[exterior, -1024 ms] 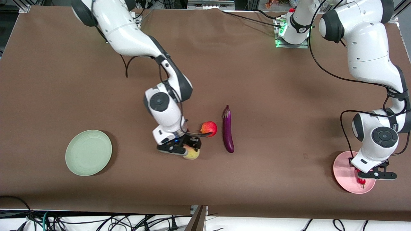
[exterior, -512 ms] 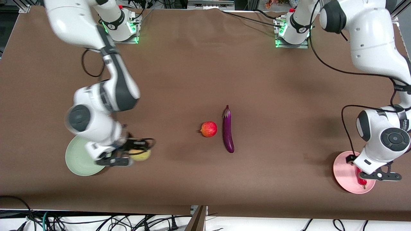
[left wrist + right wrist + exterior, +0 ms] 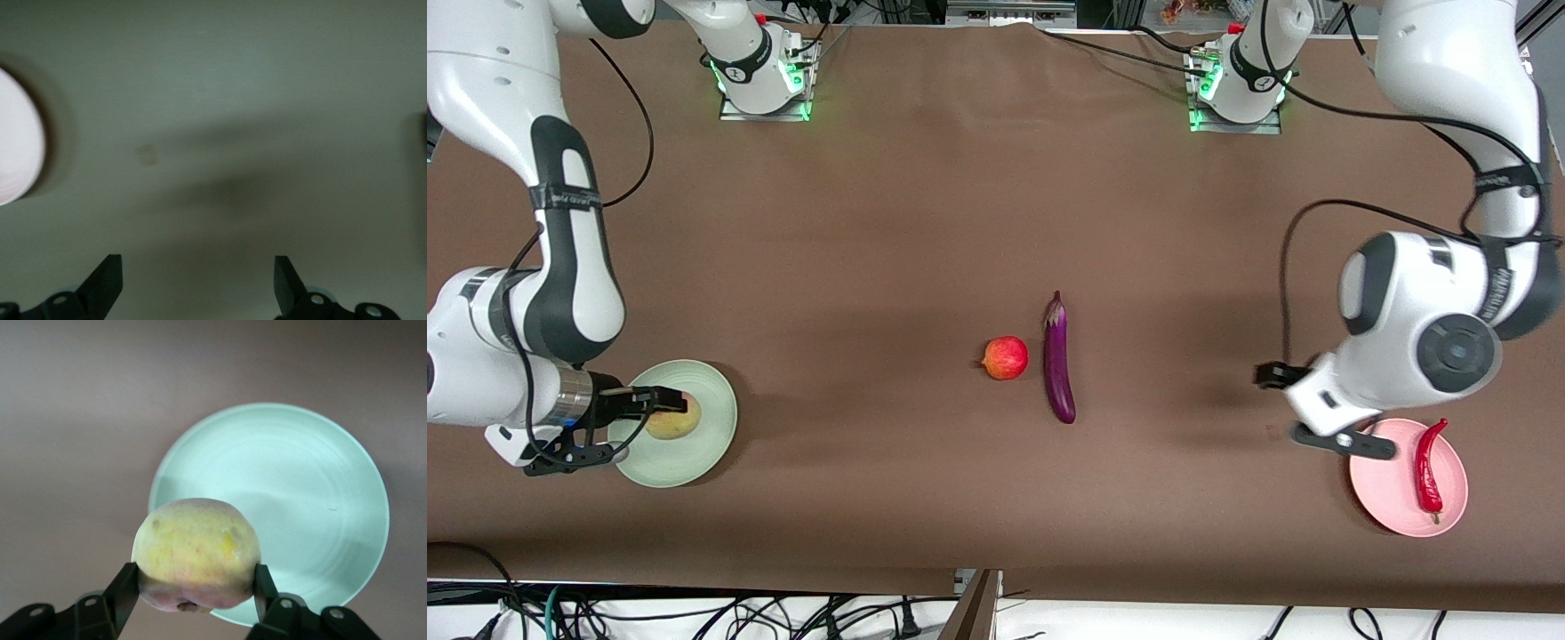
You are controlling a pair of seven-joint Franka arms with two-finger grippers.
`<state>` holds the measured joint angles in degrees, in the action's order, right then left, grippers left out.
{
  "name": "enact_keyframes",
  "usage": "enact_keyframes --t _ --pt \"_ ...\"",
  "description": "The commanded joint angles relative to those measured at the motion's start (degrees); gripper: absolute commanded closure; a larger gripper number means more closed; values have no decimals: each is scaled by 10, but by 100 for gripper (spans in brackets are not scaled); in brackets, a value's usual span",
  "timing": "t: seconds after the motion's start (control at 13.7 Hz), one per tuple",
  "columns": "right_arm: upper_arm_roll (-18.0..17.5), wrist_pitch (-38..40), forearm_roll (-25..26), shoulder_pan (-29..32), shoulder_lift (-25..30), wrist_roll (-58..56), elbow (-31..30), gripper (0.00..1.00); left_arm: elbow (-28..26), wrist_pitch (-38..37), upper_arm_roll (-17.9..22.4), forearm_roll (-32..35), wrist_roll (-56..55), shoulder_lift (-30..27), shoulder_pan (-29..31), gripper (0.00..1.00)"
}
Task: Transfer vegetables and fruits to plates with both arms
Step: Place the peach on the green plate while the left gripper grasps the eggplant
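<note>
Black right gripper [image 3: 660, 403] pinches the peach [image 3: 671, 418] between its fingers [image 3: 127, 590], up in the air over the green plate [image 3: 703, 449]; in the right wrist view the peach hangs above the plate rim [image 3: 267, 453]. Nothing else shows on that plate. The plate sits at the right arm's end of the table, near the front camera.

Black left gripper [image 3: 1303, 404] has its fingers [image 3: 107, 283] spread wide and empty, over bare brown table just beside the pink plate [image 3: 1387, 498]; an edge of that plate shows in the left wrist view [image 3: 17, 140]. The chili [image 3: 1428, 467] lies in the pink plate, lengthwise, free of the gripper. The pink plate is at the left arm's end of the table, near the front camera.

The pomegranate [image 3: 1006, 357] and the eggplant [image 3: 1057, 369] lie on the brown table [image 3: 996, 222] mid-table, just beside each other, the eggplant toward the left arm's end, neither on a plate.

No readable writing or labels.
</note>
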<state>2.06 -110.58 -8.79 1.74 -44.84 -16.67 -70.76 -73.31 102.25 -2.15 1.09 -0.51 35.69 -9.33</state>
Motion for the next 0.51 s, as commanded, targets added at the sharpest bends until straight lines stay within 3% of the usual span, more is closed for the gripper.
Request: enact_keyframes --t 0.0,0.29,0.37,0.44 --pt "-9 -23 -7 12 -18 -24 -6 64 -17 6 -60 -4 -77 -5 -15 0" --pt "-9 -60 -5 15 -34 -29 -22 64 -93 149 -61 3 -238 18 -120 0" --pt "-9 -64 -5 16 -35 -30 -21 55 -115 186 -58 13 -269 26 -143 0" --pt "-9 -66 -5 16 -35 -29 -21 21 -132 214 -59 46 -285 29 -150 0"
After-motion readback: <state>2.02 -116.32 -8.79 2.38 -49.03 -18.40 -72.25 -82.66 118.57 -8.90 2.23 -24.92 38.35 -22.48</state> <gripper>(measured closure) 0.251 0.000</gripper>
